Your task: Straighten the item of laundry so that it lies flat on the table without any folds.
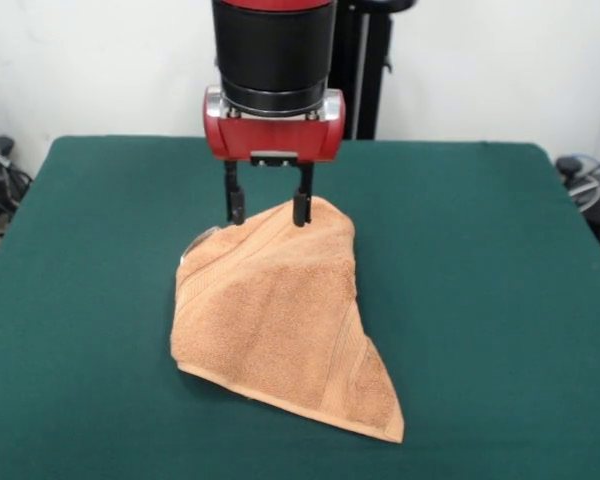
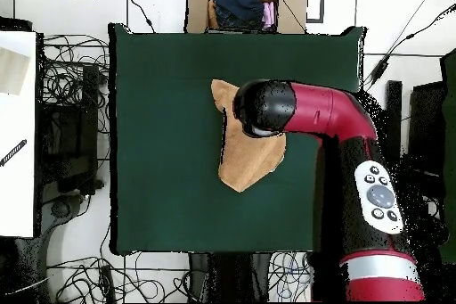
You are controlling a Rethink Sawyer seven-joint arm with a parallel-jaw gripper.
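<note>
The peach-orange towel (image 1: 280, 320) lies crumpled on the green table (image 1: 480, 250), folded over on a diagonal, with one corner pointing to the near right. A small white label (image 1: 196, 240) shows at its far left edge. My gripper (image 1: 268, 208) hangs straight down over the towel's far edge, open. The finger on the right in the front view is at the towel's raised far corner, and the one on the left stands just beyond the edge. In the overhead view the arm (image 2: 312, 113) covers the gripper and the middle of the towel (image 2: 245, 165), which lies near the centre of the table (image 2: 160, 95).
A cardboard box (image 2: 198, 15) holding dark and pink clothes stands beyond the table's far edge in the overhead view. A white surface (image 2: 18, 131) and tangled cables lie off to the left. Green cloth spreads wide on every side of the towel.
</note>
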